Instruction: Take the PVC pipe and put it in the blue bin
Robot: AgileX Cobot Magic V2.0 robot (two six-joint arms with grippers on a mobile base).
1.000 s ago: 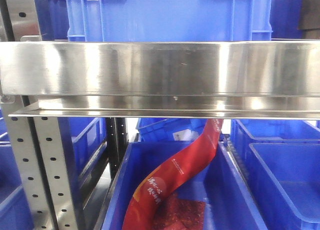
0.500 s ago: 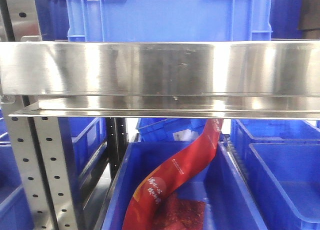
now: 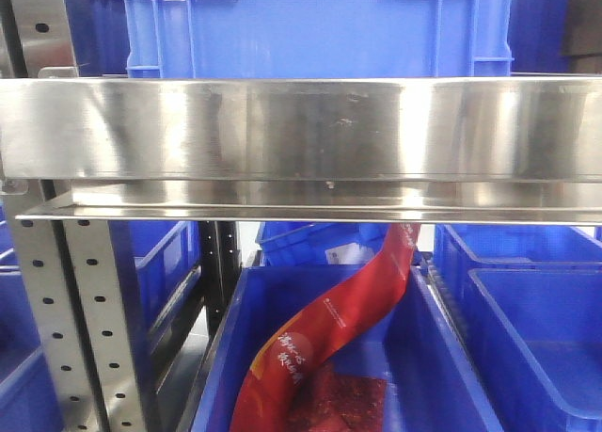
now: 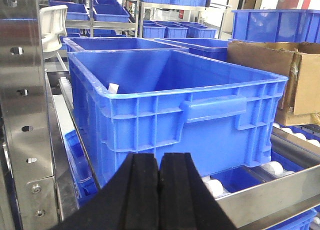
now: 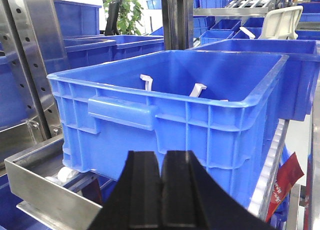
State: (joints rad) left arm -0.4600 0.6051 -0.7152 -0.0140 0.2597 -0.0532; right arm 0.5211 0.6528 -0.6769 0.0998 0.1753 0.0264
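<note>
Left hand (image 4: 159, 190) pressed closed, fingertips in view

Front view, one second apart: I find almost no change. The only difference I can make out is in the reflections on the steel shelf rail (image 3: 301, 129): the dark vertical band near its middle now sits slightly further left, and the bright patches beside it are a little redistributed. My wrist views have no earlier counterparts, so I cannot compare anything seen from them.
</note>
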